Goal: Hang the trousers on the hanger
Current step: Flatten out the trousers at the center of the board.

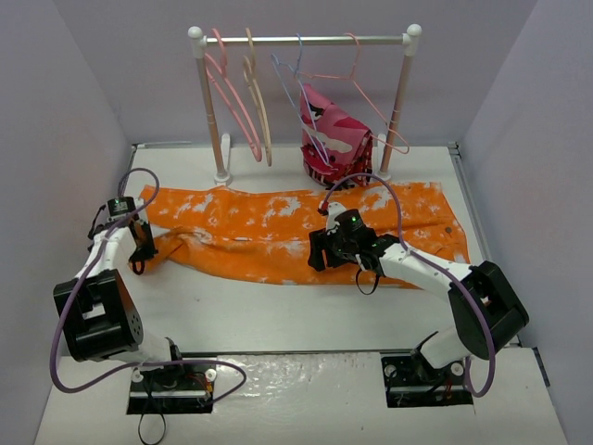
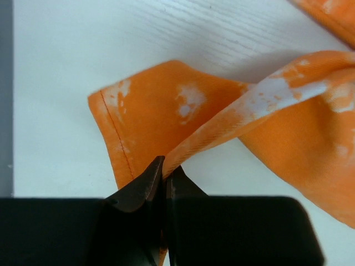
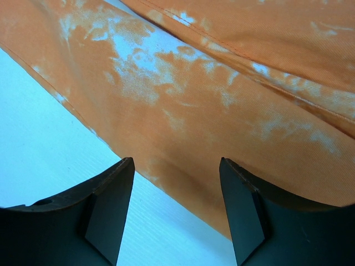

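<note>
The orange trousers (image 1: 278,232) with white blotches lie flat across the table, legs pointing left. My left gripper (image 1: 142,248) is at the left leg end and is shut on a raised fold of the hem; in the left wrist view its jaws (image 2: 165,169) pinch the trousers (image 2: 155,111). My right gripper (image 1: 320,252) hovers over the near edge mid-length. In the right wrist view it (image 3: 177,166) stands open above the trousers (image 3: 194,83), nothing between the fingers. The bright pink hanger (image 1: 229,102) hangs on the rack at the back left.
A rack (image 1: 306,40) stands at the table's back. On it hang a beige hanger (image 1: 262,120), a thin light-blue hanger (image 1: 298,102), a thin pink wire hanger (image 1: 371,102) and a pink-red camouflage garment (image 1: 335,139). Grey walls close both sides.
</note>
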